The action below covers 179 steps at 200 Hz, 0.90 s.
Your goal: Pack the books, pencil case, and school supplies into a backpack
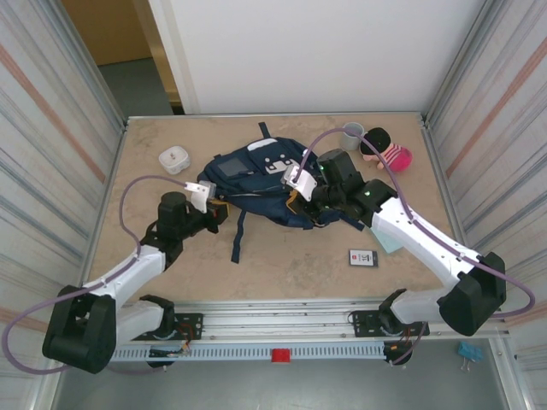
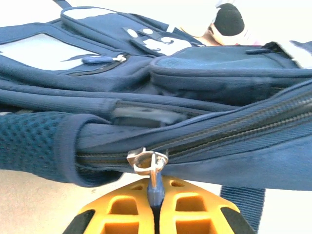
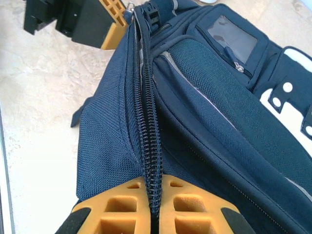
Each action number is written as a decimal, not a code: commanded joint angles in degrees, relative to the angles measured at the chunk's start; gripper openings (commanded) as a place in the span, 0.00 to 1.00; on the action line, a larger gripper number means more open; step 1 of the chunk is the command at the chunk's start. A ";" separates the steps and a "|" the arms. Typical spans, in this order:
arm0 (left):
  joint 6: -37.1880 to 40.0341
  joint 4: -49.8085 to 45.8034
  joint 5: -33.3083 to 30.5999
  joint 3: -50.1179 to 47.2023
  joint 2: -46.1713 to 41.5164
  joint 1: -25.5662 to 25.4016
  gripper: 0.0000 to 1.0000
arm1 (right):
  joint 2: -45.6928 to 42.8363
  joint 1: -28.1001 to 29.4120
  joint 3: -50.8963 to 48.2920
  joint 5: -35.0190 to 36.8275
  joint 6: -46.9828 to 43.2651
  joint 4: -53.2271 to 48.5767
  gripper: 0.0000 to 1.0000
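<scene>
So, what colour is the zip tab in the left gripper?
Navy blue; the zip tab shows best in the left wrist view.

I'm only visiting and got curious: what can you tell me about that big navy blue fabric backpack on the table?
The navy blue fabric backpack lies flat on the beige table, its front pocket with white patches facing up. A dark strap trails toward the near edge. Along its side, the main zip looks open. The left gripper pinches the blue pull tab on the silver slider. The right gripper clamps the zip seam.
</scene>
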 commanded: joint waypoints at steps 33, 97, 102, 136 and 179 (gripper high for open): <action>3.07 -6.05 13.35 4.97 -3.76 -1.06 0.00 | -0.77 2.44 -3.07 4.97 5.99 11.63 0.00; 5.88 -18.14 21.98 14.29 -1.25 -6.63 0.00 | 1.89 7.35 -6.87 13.66 11.53 20.59 0.00; 6.43 -19.57 22.21 15.14 -0.72 -7.13 0.00 | 2.13 7.46 -7.17 13.62 12.12 21.43 0.00; 8.23 -23.80 22.34 18.99 1.67 -10.04 0.00 | 4.45 8.06 -7.50 12.64 14.93 24.62 0.00; 7.99 -28.05 15.74 20.33 2.93 -14.16 0.00 | 6.02 8.45 -8.16 9.73 17.24 27.20 0.00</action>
